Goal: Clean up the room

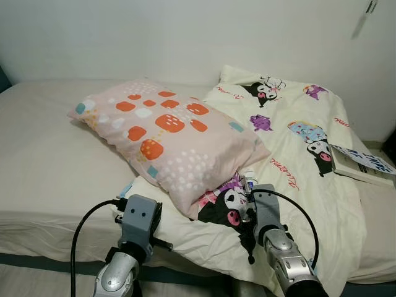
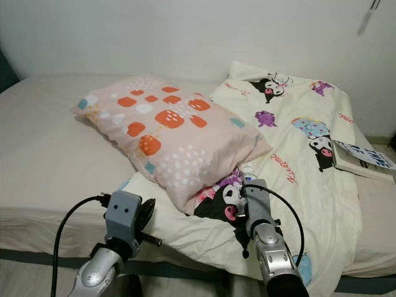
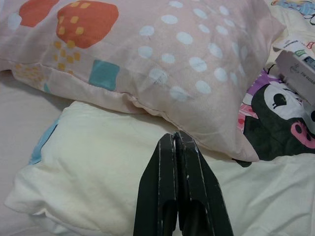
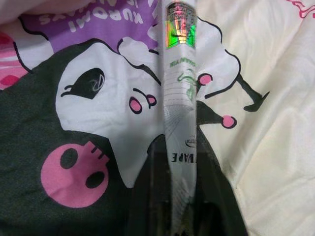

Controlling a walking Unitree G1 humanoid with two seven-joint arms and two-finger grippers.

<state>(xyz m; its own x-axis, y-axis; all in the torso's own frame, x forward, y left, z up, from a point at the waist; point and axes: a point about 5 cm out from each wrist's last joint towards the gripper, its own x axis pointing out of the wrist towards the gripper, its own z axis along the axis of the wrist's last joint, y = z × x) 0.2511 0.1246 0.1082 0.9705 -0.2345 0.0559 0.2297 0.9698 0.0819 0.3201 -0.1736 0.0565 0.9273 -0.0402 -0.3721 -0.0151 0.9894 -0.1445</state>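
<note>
The right gripper (image 4: 183,162) is clenched on a thin clear plastic package (image 4: 179,93) with a holographic sticker, held above the cartoon-print duvet (image 1: 291,154) at five o'clock of the pink dotted pillow (image 1: 167,139). At seven o'clock, the left gripper (image 3: 178,142) hovers pinched together over the cream quilt (image 3: 93,177). A book (image 1: 362,166) lies at three o'clock.

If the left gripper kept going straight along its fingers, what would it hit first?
Most likely the pink pillow: the left gripper, fingers shut, points over the cream quilt at the pillow's near edge. Depth is unclear; it may brush the quilt first.
</note>
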